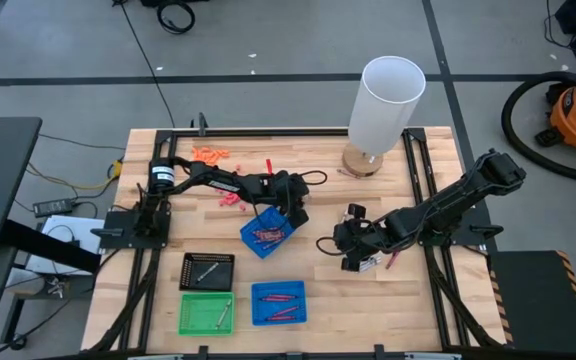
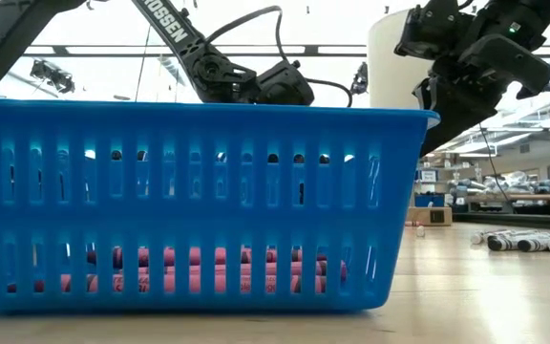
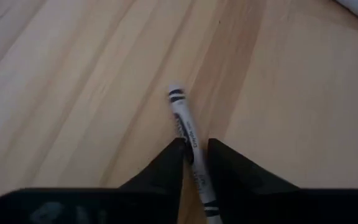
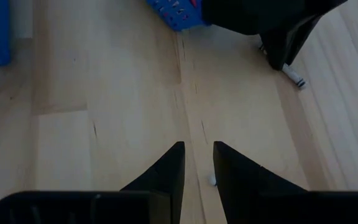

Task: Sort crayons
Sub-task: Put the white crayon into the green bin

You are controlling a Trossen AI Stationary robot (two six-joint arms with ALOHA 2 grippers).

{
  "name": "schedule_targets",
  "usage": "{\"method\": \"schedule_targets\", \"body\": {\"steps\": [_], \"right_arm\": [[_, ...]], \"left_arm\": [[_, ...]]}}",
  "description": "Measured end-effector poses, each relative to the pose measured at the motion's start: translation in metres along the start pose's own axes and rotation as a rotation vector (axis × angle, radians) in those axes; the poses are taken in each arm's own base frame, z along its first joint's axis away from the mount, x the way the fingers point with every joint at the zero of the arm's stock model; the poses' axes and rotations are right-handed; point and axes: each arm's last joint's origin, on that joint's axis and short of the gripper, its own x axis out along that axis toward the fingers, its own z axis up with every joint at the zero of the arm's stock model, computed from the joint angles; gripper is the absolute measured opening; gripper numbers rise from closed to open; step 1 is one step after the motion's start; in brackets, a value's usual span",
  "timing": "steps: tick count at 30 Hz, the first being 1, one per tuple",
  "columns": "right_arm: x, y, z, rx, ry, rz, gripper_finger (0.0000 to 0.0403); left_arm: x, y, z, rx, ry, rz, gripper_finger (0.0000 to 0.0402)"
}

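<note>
Your left gripper (image 3: 195, 163) is down at the bench (image 3: 73, 93), just beside the tilted blue basket (image 1: 268, 232), with its 2 fingers narrowed onto a grey-silver crayon (image 3: 186, 127) that lies flat on the wood and pokes out ahead of the tips. Your right gripper (image 4: 198, 163) hovers low over bare bench to the right of that basket, fingers narrow and holding nothing. More crayons, red ones, lie in the tilted basket and in the flat blue tray (image 1: 279, 303) near the front edge; a green tray (image 1: 206, 314) and a black tray (image 1: 208, 271) sit left of it.
</note>
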Motion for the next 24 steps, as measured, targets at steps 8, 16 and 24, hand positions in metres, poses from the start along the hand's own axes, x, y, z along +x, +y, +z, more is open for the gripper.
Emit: {"method": "schedule_targets", "body": {"steps": [8, 16, 24], "right_arm": [[0.000, 0.000, 0.000, 0.000, 0.003, 0.005, 0.0093], [0.000, 0.000, 0.000, 0.000, 0.003, 0.006, 0.0093], [0.000, 0.001, 0.000, 0.003, 0.007, 0.015, 0.0093]], "left_arm": [[0.000, 0.000, 0.000, -0.004, 0.000, -0.008, 0.0011], [0.000, 0.000, 0.000, -0.021, 0.000, -0.009, 0.0017], [-0.011, -0.001, 0.004, -0.019, -0.001, -0.018, 0.0018]]}}
